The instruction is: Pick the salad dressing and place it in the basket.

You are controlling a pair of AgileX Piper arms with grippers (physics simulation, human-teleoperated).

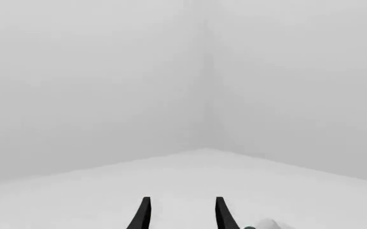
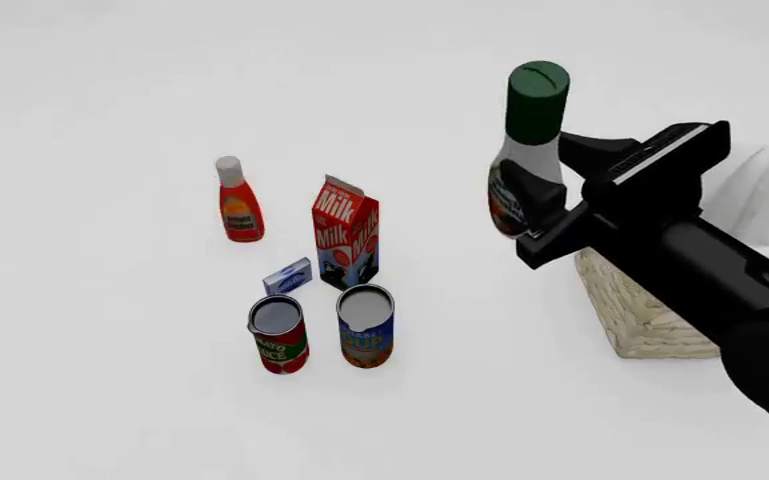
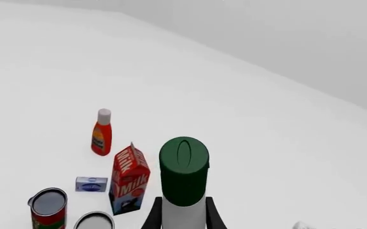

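Observation:
The salad dressing [image 2: 528,150], a white curvy bottle with a dark green cap, hangs upright in the air above the table, just left of the basket. My right gripper [image 2: 539,200] is shut on its body below the cap. In the right wrist view the green cap [image 3: 183,169] rises between the two dark fingers [image 3: 152,215]. The tan wicker basket [image 2: 640,312] with white cloth lining sits at the right, partly hidden behind the right arm. My left gripper [image 1: 183,215] is open with nothing between its fingers, and faces bare table and walls.
On the table to the left stand a red bottle with a white cap [image 2: 239,205], a milk carton [image 2: 347,235], a small blue box [image 2: 287,276] and two cans [image 2: 277,335] [image 2: 365,326].

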